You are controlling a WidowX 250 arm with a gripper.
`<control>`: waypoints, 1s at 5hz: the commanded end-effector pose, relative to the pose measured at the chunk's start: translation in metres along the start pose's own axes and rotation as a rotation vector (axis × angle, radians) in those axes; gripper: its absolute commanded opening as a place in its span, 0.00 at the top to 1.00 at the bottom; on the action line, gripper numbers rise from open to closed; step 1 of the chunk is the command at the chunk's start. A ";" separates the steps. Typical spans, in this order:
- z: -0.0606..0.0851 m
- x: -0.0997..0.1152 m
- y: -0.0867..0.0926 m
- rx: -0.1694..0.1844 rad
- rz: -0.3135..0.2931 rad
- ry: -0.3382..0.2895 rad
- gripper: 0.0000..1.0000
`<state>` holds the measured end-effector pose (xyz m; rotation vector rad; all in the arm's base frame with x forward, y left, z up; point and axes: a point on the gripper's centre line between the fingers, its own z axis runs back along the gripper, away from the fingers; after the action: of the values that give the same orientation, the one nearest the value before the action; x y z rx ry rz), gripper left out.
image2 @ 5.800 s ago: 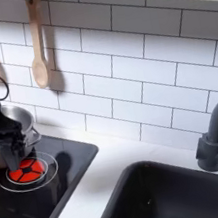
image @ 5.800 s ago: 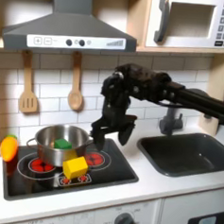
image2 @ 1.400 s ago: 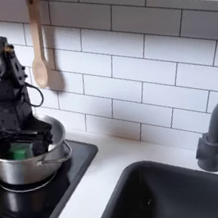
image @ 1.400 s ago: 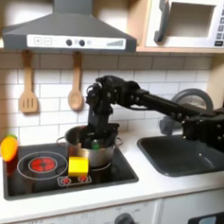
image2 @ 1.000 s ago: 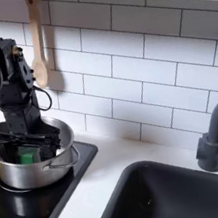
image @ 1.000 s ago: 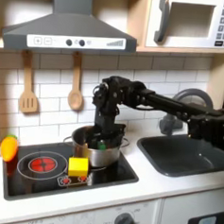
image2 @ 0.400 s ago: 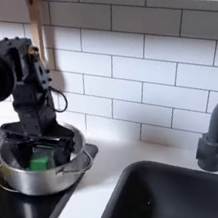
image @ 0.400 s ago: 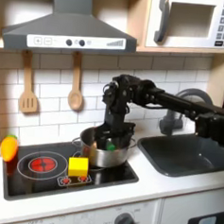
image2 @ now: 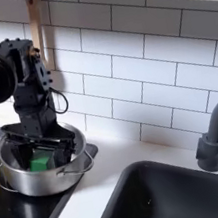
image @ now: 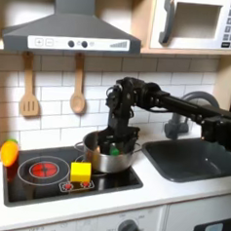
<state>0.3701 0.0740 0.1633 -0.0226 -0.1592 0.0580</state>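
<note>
The end effector (image: 115, 139) stands at centre frame in the first exterior view, lowered into the steel pot (image: 107, 158). Its fingers appear open around the green item, both inside the wall, though the exact gap is hard to read. In the second exterior view the same end effector (image2: 37, 140) sits at the left of the frame over the pot (image2: 36, 175).

The pot rests on the right half of the black stovetop (image: 44, 186), near its right edge and close to the sink (image: 198, 157). A green item (image2: 40, 157) lies inside the pot.

A yellow block (image: 80, 171) stands just in front of the pot, apart from it. A red burner (image: 43, 167) lies at lower left.

Judgement: open fingers inside the pot may push it. Moves should be slow and level, with the base kept flat on the surface. Keep clear of the yellow block and the stovetop edge.
</note>
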 end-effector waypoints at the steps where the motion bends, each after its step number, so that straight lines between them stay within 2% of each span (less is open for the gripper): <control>1: 0.006 0.009 0.029 0.019 0.066 -0.022 0.00; 3: 0.003 0.013 0.046 0.020 0.107 -0.016 0.00; 5: 0.001 0.013 0.075 0.030 0.185 -0.009 0.00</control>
<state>0.3784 0.1500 0.1631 -0.0083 -0.1606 0.2445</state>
